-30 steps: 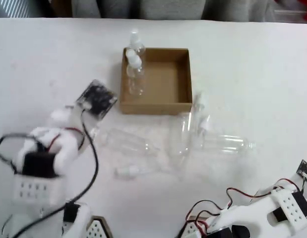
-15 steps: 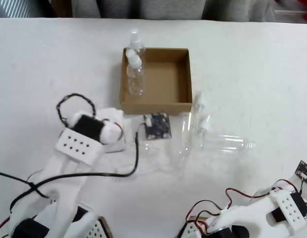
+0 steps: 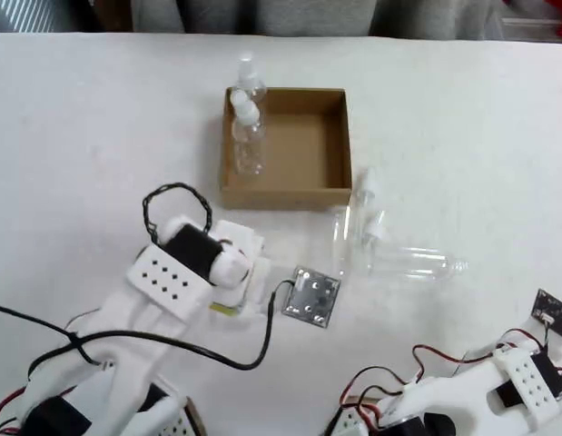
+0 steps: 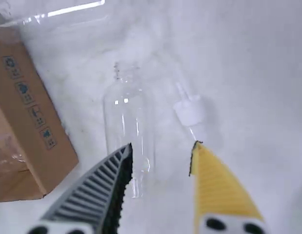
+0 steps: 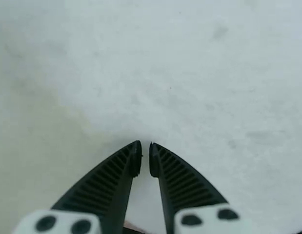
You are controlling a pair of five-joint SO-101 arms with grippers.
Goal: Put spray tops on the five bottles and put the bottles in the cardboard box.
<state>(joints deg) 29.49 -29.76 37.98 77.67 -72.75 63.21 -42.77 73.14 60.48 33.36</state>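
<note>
Cardboard box sits toward the far middle of the table, with one capped bottle already inside along its left wall and a second capped bottle in its far-left corner. So the job looks well short of done: two open-necked bottles lie on their sides just past the box's near-right corner, with a loose top beside that corner. The left arm is stretched low over the table just in front of the box's near side. Its left gripper is spread wide with nothing in it, and it points down at a bare bottle lying beside a spray top. I'd say it is lining up a pick, though I can't tell which of the two it wants. The next move calls for dropping lower, settling on one of them and closing squarely, since the smooth round bottle could roll away. The right arm is folded back at the table's near-right corner, and its right gripper is pinched closed over bare tabletop.
</note>
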